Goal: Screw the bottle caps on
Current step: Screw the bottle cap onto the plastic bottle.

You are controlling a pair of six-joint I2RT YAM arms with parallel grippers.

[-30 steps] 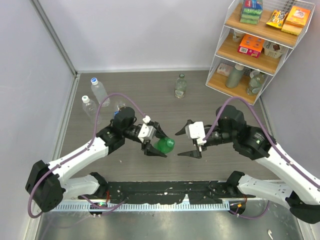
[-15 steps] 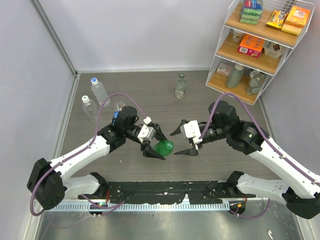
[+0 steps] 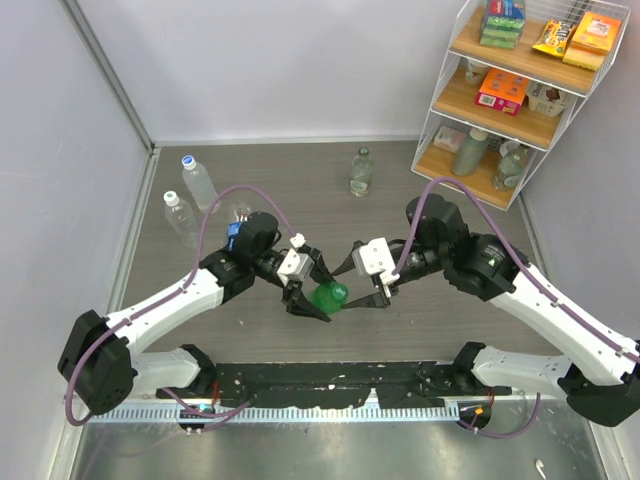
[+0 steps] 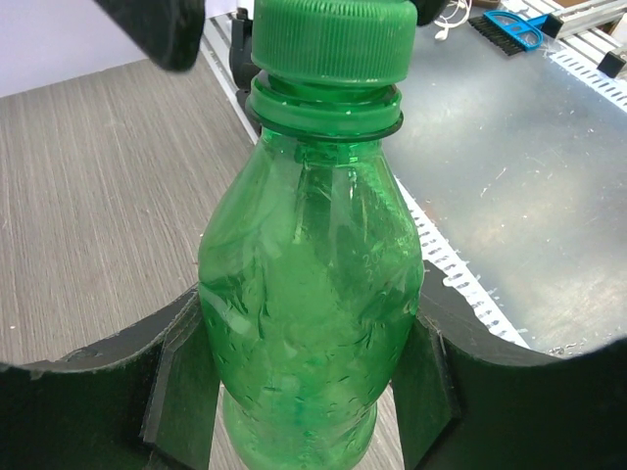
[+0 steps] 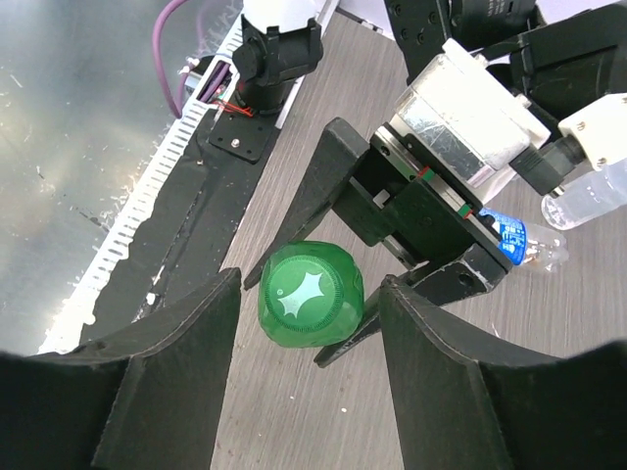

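Green bottle [image 4: 309, 294] is clamped by its body in the left tool [image 3: 318, 294], held off the tabletop [image 3: 300, 190] between the arms. Green cap [image 5: 312, 294] sits on the neck; how tight it is, I can't tell. Right tool [image 3: 356, 284] is open, jaws straddling the cap with gaps either side. Advice: centre on the cap axis, grip the ribbed rim only, twist with no side load.

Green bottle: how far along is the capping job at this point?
Apparently done: a blue-capped bottle and a white-capped bottle stand at the far left, though tightness cannot be judged. In hand: the left hand grips the green bottle, the green cap sits on its neck, and the right hand straddles that cap, open and not touching. Left: close on the cap and twist it tight.
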